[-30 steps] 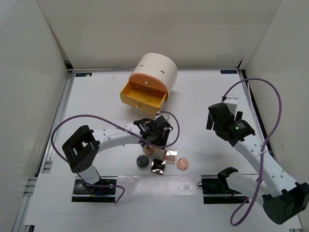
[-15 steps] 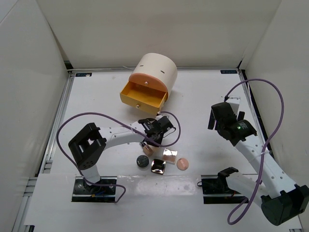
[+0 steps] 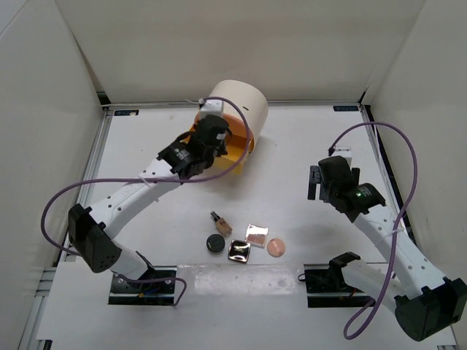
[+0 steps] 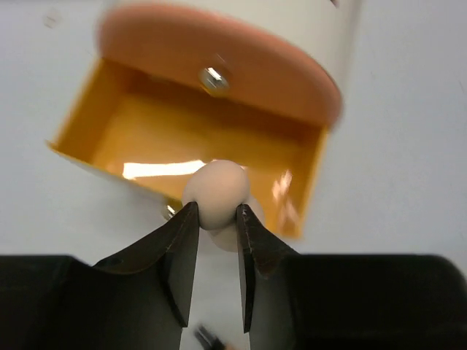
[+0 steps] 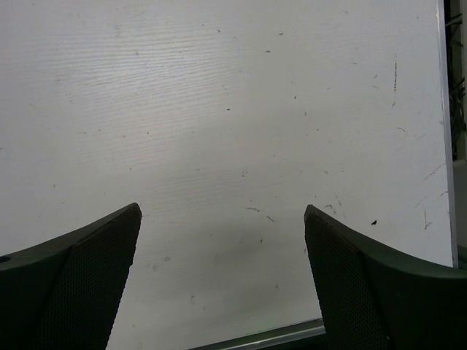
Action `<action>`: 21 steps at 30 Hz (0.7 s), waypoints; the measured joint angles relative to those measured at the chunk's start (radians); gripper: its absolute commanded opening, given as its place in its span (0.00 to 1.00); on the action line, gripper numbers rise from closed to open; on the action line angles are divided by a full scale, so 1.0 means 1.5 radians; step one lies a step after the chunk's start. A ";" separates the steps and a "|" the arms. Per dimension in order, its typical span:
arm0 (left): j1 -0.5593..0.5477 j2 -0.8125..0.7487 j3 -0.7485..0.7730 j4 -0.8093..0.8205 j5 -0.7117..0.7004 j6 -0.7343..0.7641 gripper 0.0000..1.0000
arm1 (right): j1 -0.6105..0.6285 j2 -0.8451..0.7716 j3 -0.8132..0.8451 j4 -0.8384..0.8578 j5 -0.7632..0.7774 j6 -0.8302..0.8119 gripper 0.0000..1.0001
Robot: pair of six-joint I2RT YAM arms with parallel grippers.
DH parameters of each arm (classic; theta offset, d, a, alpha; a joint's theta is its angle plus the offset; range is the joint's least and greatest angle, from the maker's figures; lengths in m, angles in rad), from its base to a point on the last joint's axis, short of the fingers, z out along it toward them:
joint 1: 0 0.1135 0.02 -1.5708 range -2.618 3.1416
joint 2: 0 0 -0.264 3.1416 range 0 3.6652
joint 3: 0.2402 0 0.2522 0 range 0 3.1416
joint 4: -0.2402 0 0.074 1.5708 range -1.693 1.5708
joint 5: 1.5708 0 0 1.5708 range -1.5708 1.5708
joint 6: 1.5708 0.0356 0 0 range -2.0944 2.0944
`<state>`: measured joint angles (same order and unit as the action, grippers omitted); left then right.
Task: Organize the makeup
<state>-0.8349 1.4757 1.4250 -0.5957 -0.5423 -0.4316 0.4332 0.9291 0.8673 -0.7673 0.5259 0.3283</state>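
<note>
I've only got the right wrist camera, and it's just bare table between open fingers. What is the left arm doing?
Observer: The left gripper is shut on a beige sponge, by the open orange drawer.
Operator: What lies on the table?
Observer: Five things in a cluster: a small bottle, black round compact, shiny square compact, clear case and peach puff.
Operator: Where's my gripper from them?
Observer: The right gripper hangs well to their right, touching nothing.

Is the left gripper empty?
No, the left gripper pinches a beige sponge near the open orange drawer.
</note>
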 measured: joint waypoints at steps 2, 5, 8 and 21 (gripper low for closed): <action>0.051 0.005 0.017 0.028 -0.011 0.021 0.40 | 0.000 0.001 0.000 0.002 -0.011 -0.009 0.94; 0.114 0.029 0.027 0.065 -0.008 0.046 0.46 | 0.001 0.001 0.000 0.006 -0.027 -0.026 0.94; 0.152 0.081 0.055 0.074 0.010 0.065 0.62 | 0.001 0.001 -0.001 0.007 -0.058 -0.047 0.95; 0.175 0.118 0.116 0.022 0.088 0.073 0.98 | 0.170 0.069 -0.006 0.029 -0.283 -0.137 0.84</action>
<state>-0.5716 1.6527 1.5993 -0.5621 -0.4103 -0.3222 0.6876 1.0325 0.8585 -0.7238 0.1020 0.1226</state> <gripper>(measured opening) 0.984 0.854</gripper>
